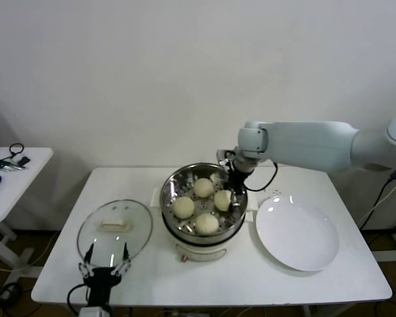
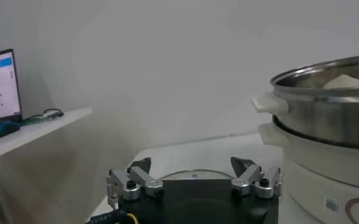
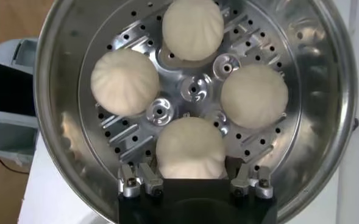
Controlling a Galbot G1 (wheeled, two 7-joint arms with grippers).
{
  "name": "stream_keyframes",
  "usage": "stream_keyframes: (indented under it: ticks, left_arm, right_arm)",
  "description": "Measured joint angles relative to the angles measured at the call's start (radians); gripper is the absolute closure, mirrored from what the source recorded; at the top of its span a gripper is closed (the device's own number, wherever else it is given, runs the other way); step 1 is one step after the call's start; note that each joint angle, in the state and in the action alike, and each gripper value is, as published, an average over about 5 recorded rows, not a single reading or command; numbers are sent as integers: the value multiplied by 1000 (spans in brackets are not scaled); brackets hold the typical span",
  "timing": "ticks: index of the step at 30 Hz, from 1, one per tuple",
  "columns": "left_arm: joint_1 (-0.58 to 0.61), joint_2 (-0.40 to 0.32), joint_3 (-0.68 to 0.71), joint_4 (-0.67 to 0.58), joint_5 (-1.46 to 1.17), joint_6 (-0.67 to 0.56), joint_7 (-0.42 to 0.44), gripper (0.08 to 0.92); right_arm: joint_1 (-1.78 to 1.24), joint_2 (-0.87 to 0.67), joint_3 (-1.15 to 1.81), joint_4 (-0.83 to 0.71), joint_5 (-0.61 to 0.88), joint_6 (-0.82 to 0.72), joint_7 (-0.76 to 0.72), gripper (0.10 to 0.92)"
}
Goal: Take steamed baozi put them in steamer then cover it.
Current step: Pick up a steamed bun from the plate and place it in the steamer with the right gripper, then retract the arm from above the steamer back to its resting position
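The steel steamer sits on its cream pot base at the table's middle. Four cream-white baozi lie on its perforated floor: one at the far side, one at the right, one at the left, one in front. My right gripper reaches down inside the steamer. Its fingers stand open on either side of the right baozi, apart from it. The glass cover lies flat on the table at the left. My left gripper is open and empty just before it.
A flat white plate with nothing on it lies right of the steamer. A small side table with cables stands at the far left. In the left wrist view the steamer wall rises beside the cover's rim.
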Motion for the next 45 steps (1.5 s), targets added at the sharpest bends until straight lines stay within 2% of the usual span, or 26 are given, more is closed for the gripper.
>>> stream_keyframes:
  ticks: [8,18,25,36,45]
  left_arm:
    - [-16,0,10,6,5,5,-1,177]
    - [-10,1,6,6,3,5,-5,177]
    - [-14,4,7,4,7,3,-9,177]
    - [-21,10,1,-4,7,-7,-5,177]
    - [-40,20,-8,-13,16,-2,-3,177]
  right_arm:
    - [-13,10,14,-17,-14,-1,-20,206]
    - [16,-19,59,-21,-33,22,-73,202]
    - [31,-93,123,7,-40,63,-66,203]
    - [-28,-305,251,106,-13,204,128,203]
    - [-294,-495,532,194,13,326,358,203]
